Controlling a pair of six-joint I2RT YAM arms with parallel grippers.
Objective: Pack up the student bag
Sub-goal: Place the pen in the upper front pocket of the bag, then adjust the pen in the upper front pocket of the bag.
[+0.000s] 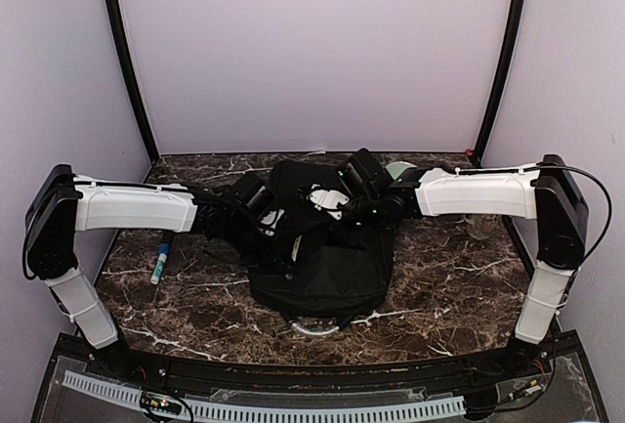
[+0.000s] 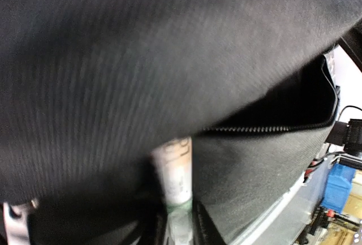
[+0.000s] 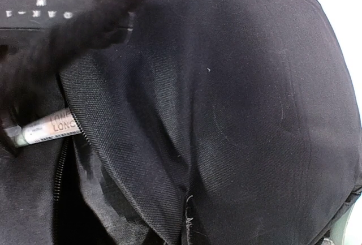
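The student bag [image 1: 322, 267], a black backpack, lies mid-table with its grey handle [image 1: 314, 327] toward me. My left gripper [image 1: 273, 218] is at the bag's far left opening. In the left wrist view it [image 2: 180, 216] is shut on a white marker with a green end [image 2: 176, 171], whose tip goes under the black flap beside the zipper [image 2: 266, 127]. My right gripper [image 1: 339, 208] is at the top opening. In the right wrist view its fingers are hidden; black bag fabric [image 3: 226, 115] bunches into a fold at the jaws, and the marker [image 3: 48, 129] shows at the left.
A blue and green pen [image 1: 159, 265] lies on the marble table [image 1: 449, 286] left of the bag, under my left arm. A pale green object [image 1: 398, 169] sits behind my right arm. Purple walls close the table in on three sides.
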